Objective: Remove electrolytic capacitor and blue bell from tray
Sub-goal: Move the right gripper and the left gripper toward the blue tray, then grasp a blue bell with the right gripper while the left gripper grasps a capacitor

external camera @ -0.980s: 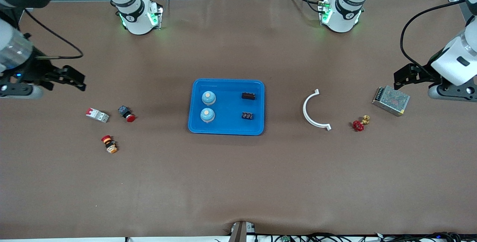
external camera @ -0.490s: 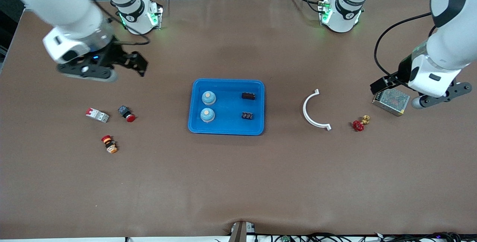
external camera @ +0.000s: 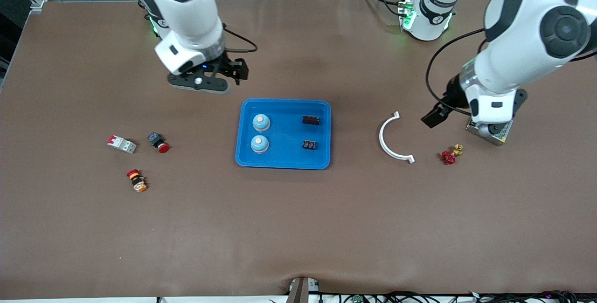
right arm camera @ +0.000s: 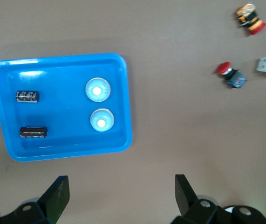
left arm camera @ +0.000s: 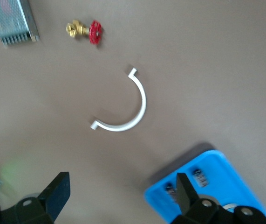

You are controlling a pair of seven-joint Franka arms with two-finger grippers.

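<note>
Inside the blue tray (external camera: 283,163) at mid-table, ringed by bare brown tabletop, two pale-blue bells (external camera: 261,122) lie beside two black capacitors (external camera: 310,120), while the right gripper (external camera: 232,71) and left gripper (external camera: 433,117) hover wide open, holding nothing.

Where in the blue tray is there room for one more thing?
The middle strip of the tray is bare, between the two bells and the two capacitors. The tray's two ends, where those sit, are crowded.
</note>
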